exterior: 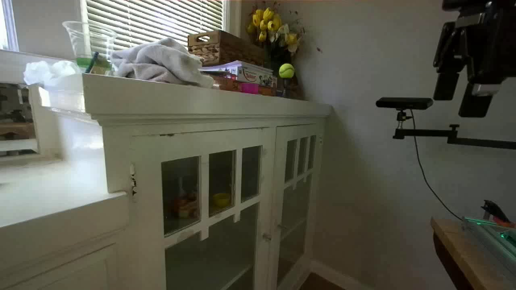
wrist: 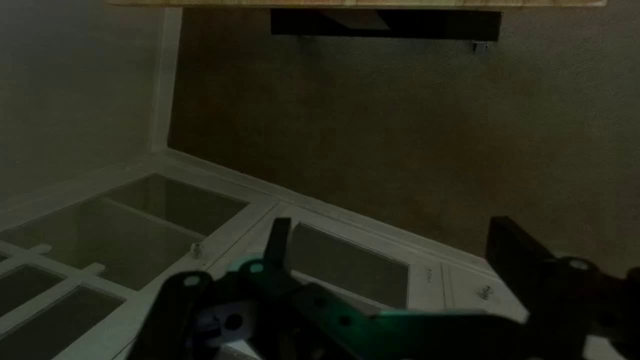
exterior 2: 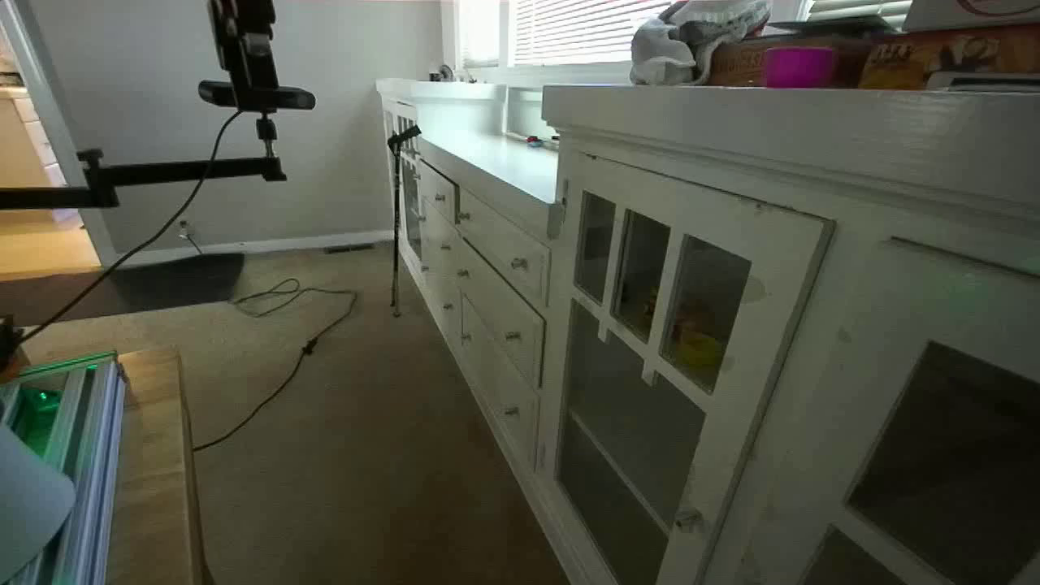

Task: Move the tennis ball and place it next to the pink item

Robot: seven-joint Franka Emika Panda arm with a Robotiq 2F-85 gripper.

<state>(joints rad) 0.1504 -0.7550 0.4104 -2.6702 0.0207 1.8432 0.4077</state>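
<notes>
The black two-fingered gripper (exterior: pixel 459 101) hangs in the air, well apart from the white painted cabinet (exterior: pixel 209 100). Its fingers (wrist: pixel 277 242) stand spread, and the wrist view shows nothing between them. The round yellow-green tennis ball (exterior: pixel 286 71) is near the corner of the cabinet top beside the plain grey wall (exterior: pixel 371 52); it seems to sit on a dark slim support (exterior: pixel 286 83), of unclear kind. The small magenta cup-shaped item (exterior 2: pixel 799 67) stands close to the front edge, between this corner and the crumpled grey cloth (exterior: pixel 161 60).

The step in hand is, by judgement, to reach the ball. The gripper should cross the front edge at a safe height, then descend with one finger on each side of the ball's middle, and squeeze gently, because a sideways push could roll it away. After a straight lift, the ball should be lowered beside the magenta item and released only when it touches the surface, since it could roll over the front edge.
</notes>
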